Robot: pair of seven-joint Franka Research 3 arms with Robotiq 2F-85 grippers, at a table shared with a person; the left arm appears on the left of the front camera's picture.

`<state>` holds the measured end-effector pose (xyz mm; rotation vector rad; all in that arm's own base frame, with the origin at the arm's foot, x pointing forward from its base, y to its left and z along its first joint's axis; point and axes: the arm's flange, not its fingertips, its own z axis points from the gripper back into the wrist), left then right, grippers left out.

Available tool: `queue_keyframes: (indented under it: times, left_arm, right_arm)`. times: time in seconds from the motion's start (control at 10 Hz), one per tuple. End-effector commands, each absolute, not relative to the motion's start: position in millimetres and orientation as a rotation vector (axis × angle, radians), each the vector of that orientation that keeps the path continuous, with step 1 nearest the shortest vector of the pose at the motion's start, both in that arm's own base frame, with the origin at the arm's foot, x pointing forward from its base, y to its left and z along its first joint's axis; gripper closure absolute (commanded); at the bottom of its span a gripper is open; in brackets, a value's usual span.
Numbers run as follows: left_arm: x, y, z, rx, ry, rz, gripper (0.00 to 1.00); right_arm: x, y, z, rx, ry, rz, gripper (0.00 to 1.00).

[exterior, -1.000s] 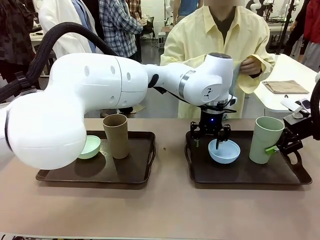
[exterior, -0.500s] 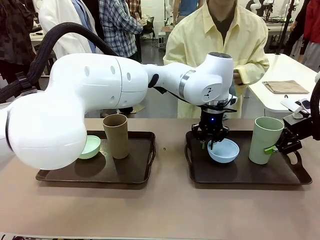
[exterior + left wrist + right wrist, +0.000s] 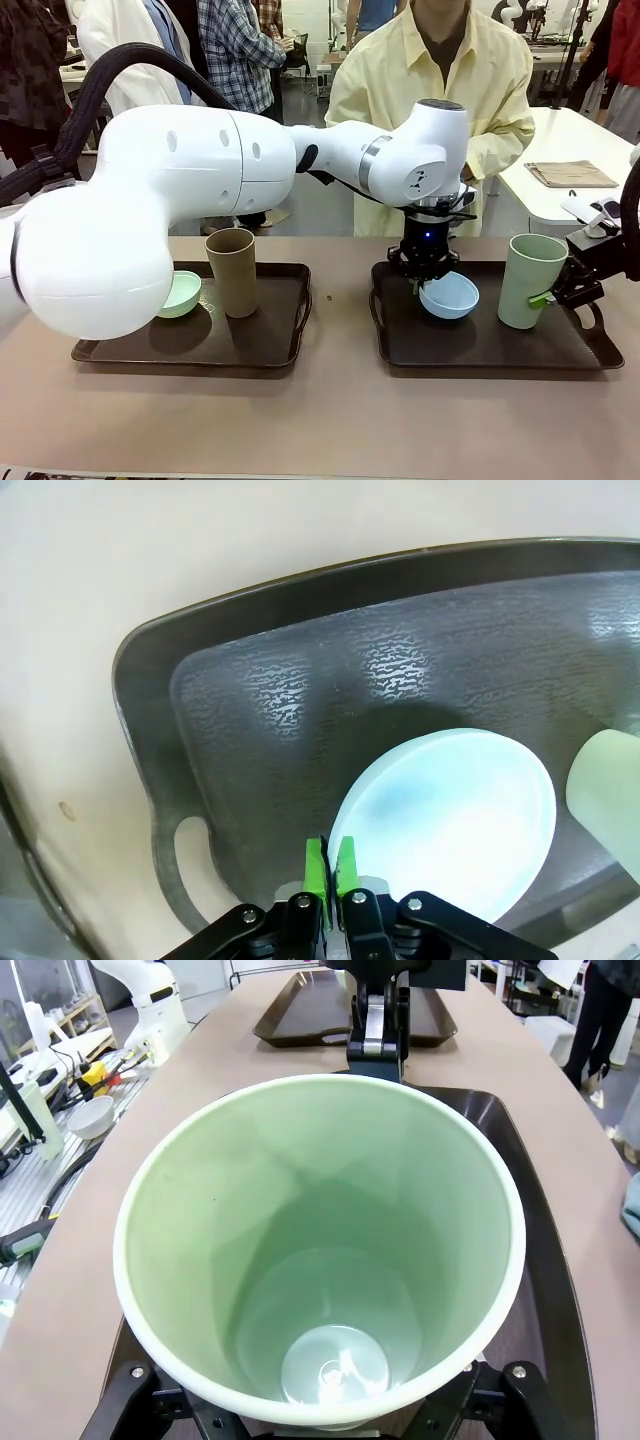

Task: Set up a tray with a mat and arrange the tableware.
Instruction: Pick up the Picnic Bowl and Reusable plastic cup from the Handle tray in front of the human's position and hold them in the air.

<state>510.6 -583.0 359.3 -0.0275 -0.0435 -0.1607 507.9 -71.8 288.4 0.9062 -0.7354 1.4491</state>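
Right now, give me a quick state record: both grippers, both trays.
left gripper: shut on rim of light blue bowl, bowl tilted over right tray
right gripper: jaws flank pale green tumbler, which is upright on right tray; grip unclear
left tray: mint green bowl and brown tumbler, tumbler upright

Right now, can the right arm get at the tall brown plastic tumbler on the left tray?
Probably not. The right pincer straddles the pale green plastic tumbler at the far right, and the left arm, gripping the light blue round plastic bowl, crosses the path to the brown tumbler.
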Motion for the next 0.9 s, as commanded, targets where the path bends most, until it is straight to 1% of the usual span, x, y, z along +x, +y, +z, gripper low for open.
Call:
queue_keyframes:
  times: [0.0, 0.1, 0.2, 0.4, 0.7, 0.8]
  left_arm:
    - [513.7, -588.4, 356.1, -0.014, -0.023, -0.174, 1.0]
    - [512.2, -585.5, 363.9, 0.001, -0.015, -0.177, 1.0]
    - [507.6, -577.5, 383.1, -0.003, -0.022, -0.169, 1.0]
    - [497.7, -555.5, 446.0, -0.036, -0.065, -0.135, 1.0]
    - [472.9, -535.7, 534.5, -0.025, -0.153, -0.106, 1.0]
    - [462.4, -532.8, 556.7, -0.022, -0.188, -0.092, 1.0]
  right_arm:
    - [507.5, -73.6, 288.1, 0.923, -0.767, 1.459, 1.0]
    - [503.9, -76.6, 300.3, 0.929, -0.79, 1.445, 0.76]
    - [491.5, -78.9, 330.6, 0.925, -0.818, 1.453, 0.76]
    - [465.4, -81.4, 404.7, 0.825, -0.891, 1.519, 0.76]
    - [442.2, -70.7, 481.4, 0.762, -0.903, 1.574, 0.76]
    - [436.1, -66.5, 502.7, 0.75, -0.911, 1.585, 0.76]
